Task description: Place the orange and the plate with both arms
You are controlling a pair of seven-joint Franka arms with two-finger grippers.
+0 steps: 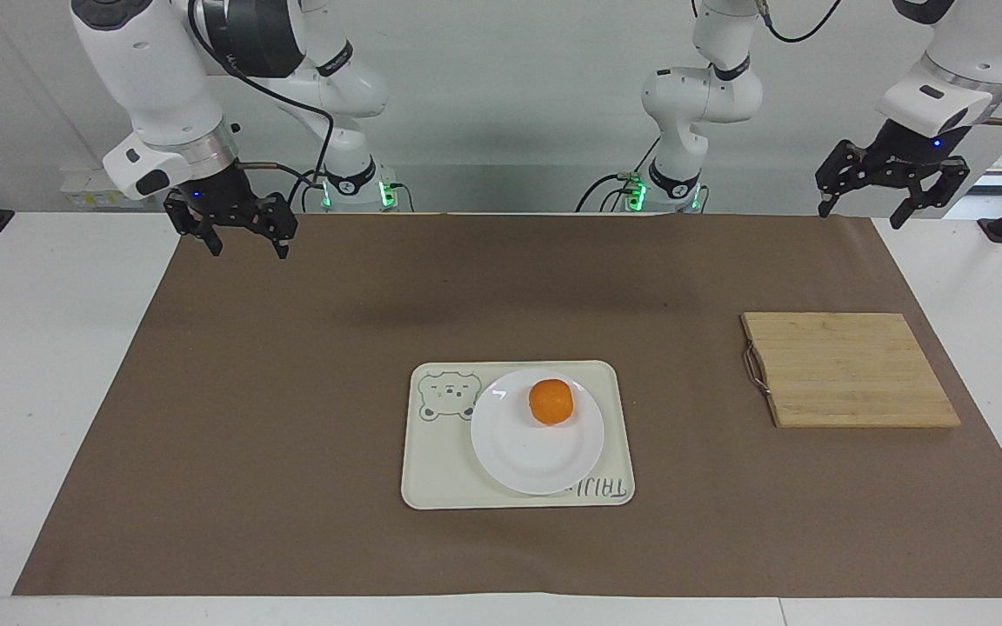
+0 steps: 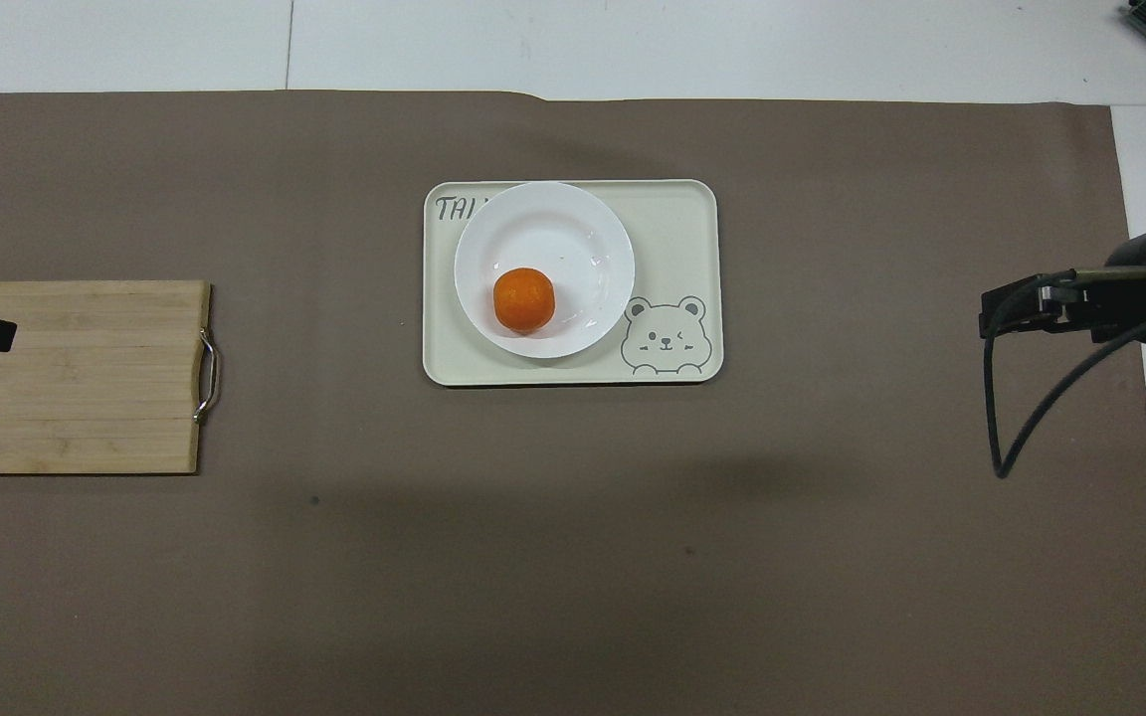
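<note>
The orange [image 1: 551, 401] sits on the plate [image 1: 527, 456], on the tray [image 1: 431, 474] at frame centre, while the right tool [image 1: 244, 249] at upper left and the left tool [image 1: 865, 214] at upper right both hang released, holding nothing.

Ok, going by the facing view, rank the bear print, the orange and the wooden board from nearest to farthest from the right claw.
From the right claw, raised over the mat's corner:
1. Bear print, on the tray's corner toward the right arm's end.
2. Orange, on the plate.
3. Wooden board, at the left arm's end of the table.
</note>
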